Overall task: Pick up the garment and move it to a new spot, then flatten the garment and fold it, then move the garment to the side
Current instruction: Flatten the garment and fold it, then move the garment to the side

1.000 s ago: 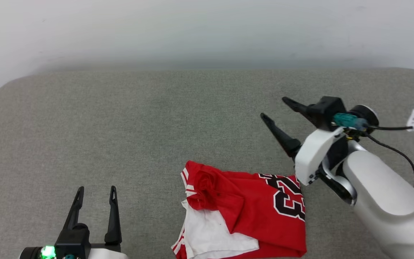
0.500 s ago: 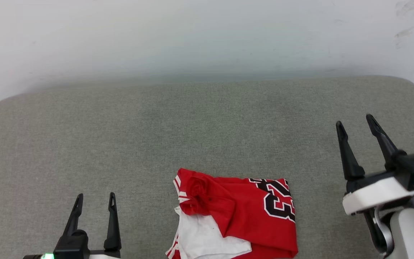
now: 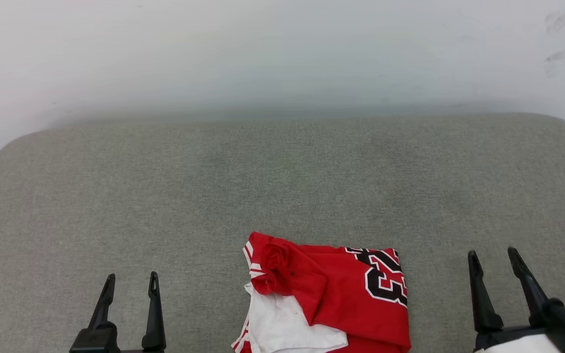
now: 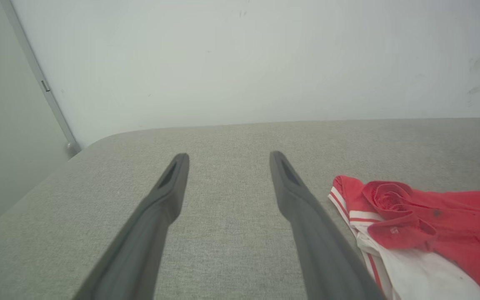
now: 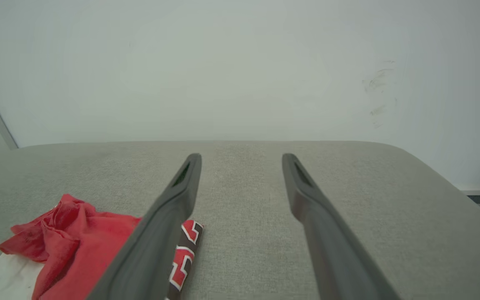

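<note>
While the left gripper and right gripper hover empty with fingers apart, the folded red garment lies between them.
It sits midway along the near edge of the grey cushion. Pinching only the top layer could pull the loose fold open.

Grey fabric cushion against white wall; dark scuffs upper right of wall.
</note>
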Motion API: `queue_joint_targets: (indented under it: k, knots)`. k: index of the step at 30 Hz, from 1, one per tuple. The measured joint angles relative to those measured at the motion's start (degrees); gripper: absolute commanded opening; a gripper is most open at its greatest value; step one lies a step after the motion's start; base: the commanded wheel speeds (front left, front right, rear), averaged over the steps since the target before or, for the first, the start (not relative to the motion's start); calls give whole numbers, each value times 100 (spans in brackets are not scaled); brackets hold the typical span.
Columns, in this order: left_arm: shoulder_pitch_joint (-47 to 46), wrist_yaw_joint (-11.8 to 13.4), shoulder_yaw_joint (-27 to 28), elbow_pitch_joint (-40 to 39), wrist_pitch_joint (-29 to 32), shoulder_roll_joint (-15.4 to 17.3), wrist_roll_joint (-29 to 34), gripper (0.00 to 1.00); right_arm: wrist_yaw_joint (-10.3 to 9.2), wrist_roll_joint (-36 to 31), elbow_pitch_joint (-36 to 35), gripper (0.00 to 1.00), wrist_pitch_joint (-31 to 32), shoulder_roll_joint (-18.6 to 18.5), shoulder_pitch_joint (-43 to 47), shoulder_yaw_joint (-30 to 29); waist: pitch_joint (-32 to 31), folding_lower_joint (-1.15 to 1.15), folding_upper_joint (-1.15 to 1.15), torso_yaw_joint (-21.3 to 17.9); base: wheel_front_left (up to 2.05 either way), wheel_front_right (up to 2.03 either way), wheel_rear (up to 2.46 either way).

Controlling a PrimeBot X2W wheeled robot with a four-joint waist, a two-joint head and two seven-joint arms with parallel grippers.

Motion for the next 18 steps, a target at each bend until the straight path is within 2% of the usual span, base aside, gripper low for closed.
queue_joint_targets:
  k: [8,13,15,18]
  knots:
    - [119,-101,69,-1,0,-44,-38,100,0,37,-174,100,0,54,320,-44,-26,0,0,42,0,0,0]
    - [121,-142,115,15,0,-56,-37,100,0,-27,-244,100,0,60,113,-16,1,0,0,26,0,0,0]
    - [111,-154,125,16,0,-62,-27,100,1,-90,-307,100,0,-35,-203,55,17,0,0,12,0,0,0]
    - [98,-191,148,27,0,-67,-20,100,0,-100,-315,100,175,-403,-751,188,46,0,0,-4,0,0,0]
